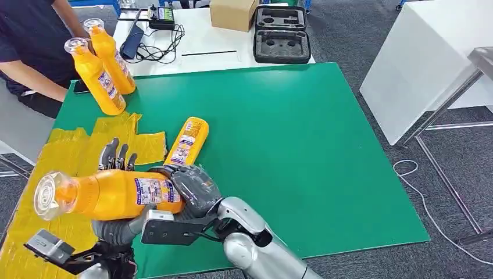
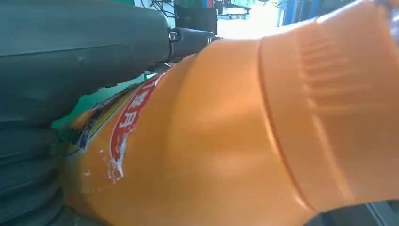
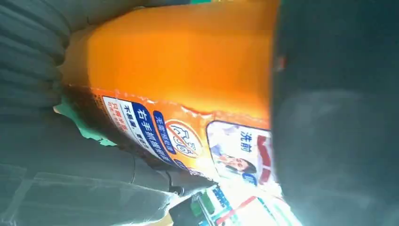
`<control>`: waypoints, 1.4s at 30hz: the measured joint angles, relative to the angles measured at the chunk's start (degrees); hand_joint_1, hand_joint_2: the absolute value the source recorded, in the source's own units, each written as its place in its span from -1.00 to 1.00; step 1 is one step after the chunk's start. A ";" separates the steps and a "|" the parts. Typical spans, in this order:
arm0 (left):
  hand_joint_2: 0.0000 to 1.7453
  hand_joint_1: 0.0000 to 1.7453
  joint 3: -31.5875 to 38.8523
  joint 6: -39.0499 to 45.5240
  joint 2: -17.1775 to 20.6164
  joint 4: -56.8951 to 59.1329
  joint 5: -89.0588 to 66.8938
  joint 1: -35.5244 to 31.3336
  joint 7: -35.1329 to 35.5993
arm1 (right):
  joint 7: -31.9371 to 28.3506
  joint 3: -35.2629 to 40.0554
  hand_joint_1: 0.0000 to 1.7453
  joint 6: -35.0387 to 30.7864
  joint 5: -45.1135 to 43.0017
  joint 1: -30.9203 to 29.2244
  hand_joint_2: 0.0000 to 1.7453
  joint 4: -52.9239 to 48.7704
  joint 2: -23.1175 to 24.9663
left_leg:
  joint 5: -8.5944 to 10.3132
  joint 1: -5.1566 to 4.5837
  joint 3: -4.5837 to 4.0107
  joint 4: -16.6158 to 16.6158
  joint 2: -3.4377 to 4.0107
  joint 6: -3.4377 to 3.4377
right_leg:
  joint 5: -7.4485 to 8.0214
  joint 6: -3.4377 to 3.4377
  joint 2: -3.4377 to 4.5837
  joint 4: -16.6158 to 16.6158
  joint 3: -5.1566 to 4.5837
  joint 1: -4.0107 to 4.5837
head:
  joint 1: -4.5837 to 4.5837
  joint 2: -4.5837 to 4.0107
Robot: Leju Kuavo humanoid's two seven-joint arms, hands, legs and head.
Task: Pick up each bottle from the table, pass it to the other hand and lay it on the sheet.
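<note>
Bottle in my right hand only: an orange one with a clear cap, lying on its side in the air above the near left part of the worktop, cap pointing out past the left edge. My right hand is wrapped around its base end, where the printed label sits, and my left hand waits open below and behind the middle of the body, dark fingers rising above the far side of the bottle. In my left wrist view the orange body takes up nearly everything, with the ribbed shoulder and a strip of red-and-white label beside my grey thumb; in my right wrist view the same bottle is pressed between my palm cover and thumb, blue and white label text showing. Beneath the handover lies the yellow sheet, wrinkled and spread along the left side of the green worktop down to the near left corner. A second bottle lies flat on the green surface just beside the sheet's right edge, not far beyond my right hand. Two more bottles stand leaning together at the far left corner (their clear caps tilted toward a person in a dark shirt seated just past that corner). Beyond the far edge sit a cardboard box, an open black foam-lined case and some tangled cables.
</note>
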 measured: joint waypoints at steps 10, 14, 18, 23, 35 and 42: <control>1.00 -1.00 -0.66 -1.01 -0.04 -1.36 1.64 0.45 2.36 | 0.68 1.55 1.00 0.15 0.11 -1.32 1.00 0.59 0.18 | -0.01 0.00 0.00 0.00 0.00 0.00 | 0.00 0.00 0.00 0.00 -0.01 0.00 | 0.00 0.00; 1.00 -1.00 -1.14 -1.03 -0.11 -1.81 1.71 0.45 3.04 | 0.72 2.12 1.00 -0.07 0.00 -2.46 1.00 2.21 0.79 | 0.00 0.00 0.00 0.00 0.01 0.00 | 0.00 0.00 0.00 0.00 -0.02 0.00 | 0.00 0.00; 1.00 -1.00 -1.42 -1.01 -0.11 -1.84 1.77 0.45 3.10 | 0.72 2.27 1.00 -0.11 -0.02 -2.91 1.00 3.04 1.14 | 0.00 0.00 0.00 0.00 0.00 0.00 | 0.00 0.00 0.00 0.00 -0.01 0.00 | 0.00 0.00; 1.00 -1.00 -1.51 -1.09 -0.15 -1.88 2.29 0.36 4.02 | 0.70 2.56 1.00 -0.33 -1.63 -3.54 1.00 5.22 1.77 | 0.00 0.00 0.00 0.00 0.01 0.00 | 0.00 0.00 0.00 0.00 -0.03 0.00 | -0.02 0.00; 1.00 1.00 -0.37 -0.59 -0.96 -3.76 2.65 2.21 5.16 | 0.66 7.32 1.00 -2.12 -8.57 -5.44 1.00 10.86 2.60 | -0.01 0.00 0.00 0.00 0.04 -0.01 | -0.01 0.00 0.01 0.00 -0.08 0.00 | -0.02 0.00; 1.00 1.00 0.26 -1.44 -1.77 -3.76 2.65 2.63 4.63 | 0.66 7.74 1.00 -2.12 -8.57 -5.33 1.00 11.69 2.71 | 0.00 0.00 0.00 0.00 0.04 0.00 | 0.00 -0.01 0.01 -0.01 -0.10 0.00 | 0.00 0.00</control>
